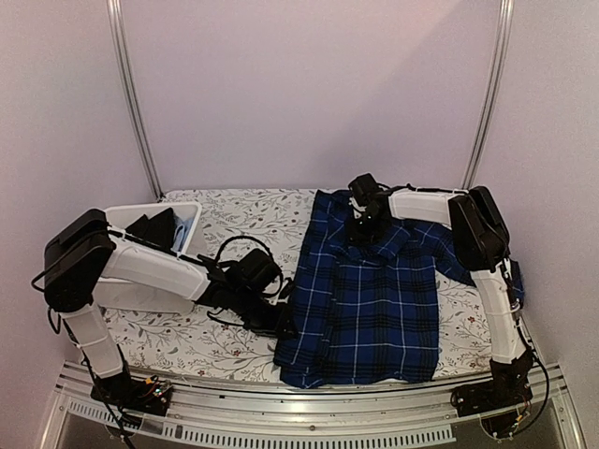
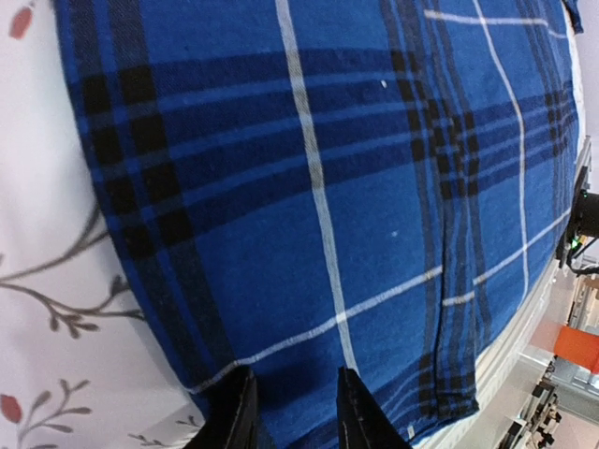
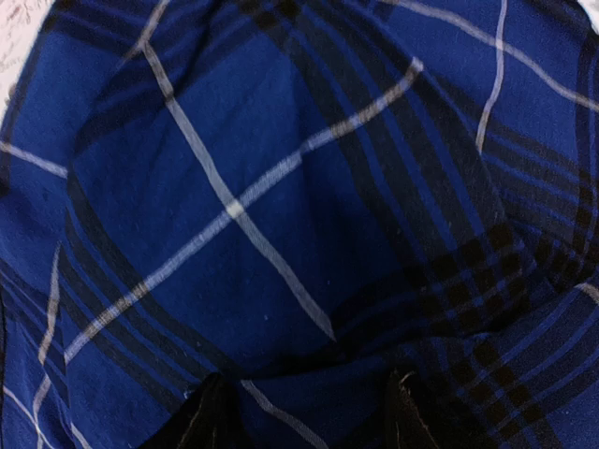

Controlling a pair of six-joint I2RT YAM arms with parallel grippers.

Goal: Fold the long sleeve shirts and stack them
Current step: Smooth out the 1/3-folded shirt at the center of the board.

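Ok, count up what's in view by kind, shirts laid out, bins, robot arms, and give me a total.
Shirts laid out: 1, the blue plaid shirt
Bins: 1, the white bin; its dark contents can't be counted
Robot arms: 2, the left arm and the right arm
Total: 4
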